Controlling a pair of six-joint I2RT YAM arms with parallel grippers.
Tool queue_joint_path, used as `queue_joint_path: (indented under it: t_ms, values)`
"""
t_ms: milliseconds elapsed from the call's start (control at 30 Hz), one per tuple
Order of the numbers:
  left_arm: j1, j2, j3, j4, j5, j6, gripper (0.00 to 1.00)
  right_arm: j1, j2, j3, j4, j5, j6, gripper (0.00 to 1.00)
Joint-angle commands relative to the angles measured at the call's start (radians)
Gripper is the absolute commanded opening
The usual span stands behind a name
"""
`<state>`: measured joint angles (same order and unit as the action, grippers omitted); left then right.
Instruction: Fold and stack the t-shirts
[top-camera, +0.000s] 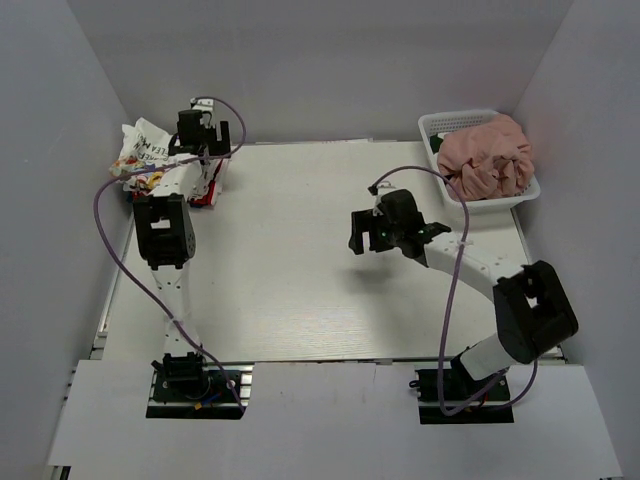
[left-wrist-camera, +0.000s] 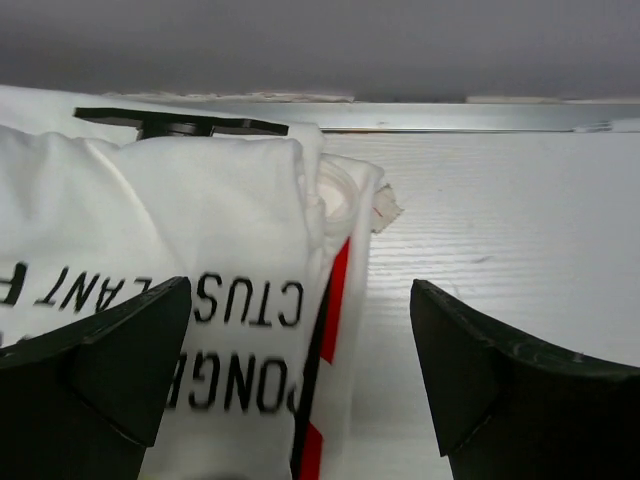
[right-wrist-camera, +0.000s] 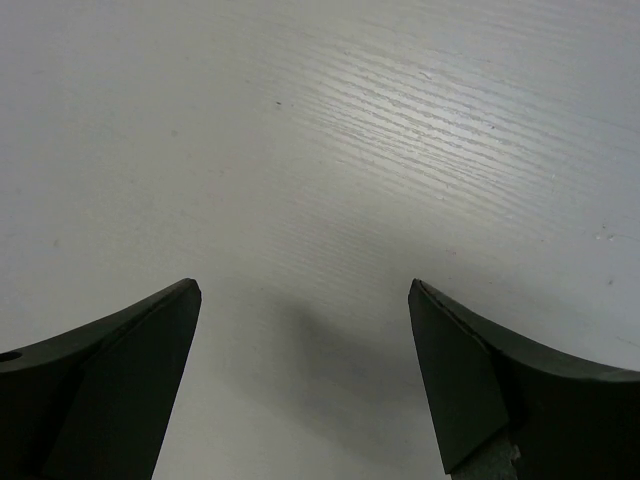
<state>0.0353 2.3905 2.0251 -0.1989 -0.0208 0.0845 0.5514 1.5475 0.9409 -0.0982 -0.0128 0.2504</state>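
Pale walls are seen on three sides of a whitish, wood-grained desk. At its far left corner a stack of folded t-shirts is laid, topped by a white one with black lettering. A red edge is shown beneath it in the left wrist view. The left gripper is held over this stack with its jaws spread wide and nothing between them.

At the far right corner a white mesh basket is set, and a crumpled dusty pink t-shirt is heaped in it, not yet folded. The right gripper is held above bare desk near the middle, likewise wide and empty; only wood grain is shown by its wrist camera.

The pink t-shirt lies to the right of that gripper and farther toward the back wall, and the gripper is pointed away from it, toward the left. The right arm is judged much the nearer to the basket. The next pick would therefore be expected from it, once it is swung round toward the far right corner.
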Motion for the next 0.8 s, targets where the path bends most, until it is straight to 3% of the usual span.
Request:
queue_joint_path:
  t_ms: [0,233,333,467,533,600,667,767]
  values:
    - [-0.02,-0.224,-0.037,-0.086,-0.05,-0.089,1.0,0.004,-0.124,-0.039,0.048,-0.026,-0.003,0.9]
    - [-0.02,-0.581,-0.175,-0.238,-0.123,-0.224,1.0,0.002,-0.301,-0.119,0.046,-0.032,0.05,0.9]
    - [-0.02,-0.684,-0.27,-0.323,-0.134,-0.358,1.0,0.002,-0.369,-0.171,0.048,-0.003,0.102,0.9]
    - [-0.02,-0.887,-0.564,-0.39,-0.055,-0.57,1.0,-0.001,-0.49,-0.237,0.077,0.001,0.144,0.9]
    - [-0.02,-1.046,-0.717,-0.322,0.036,-0.604,1.0,0.001,-0.533,-0.28,0.081,0.007,0.158,0.9]
    - [-0.02,-1.149,-0.928,-0.274,0.036,-0.624,1.0,-0.001,-0.578,-0.298,0.066,0.063,0.182,0.9]
    - [-0.02,-1.255,-1.021,-0.27,-0.004,-0.624,1.0,-0.001,-0.605,-0.32,0.055,0.076,0.187,0.9]
    - [-0.02,-1.286,-1.022,-0.312,-0.073,-0.615,1.0,-0.001,-0.635,-0.346,0.071,0.064,0.194,0.9]
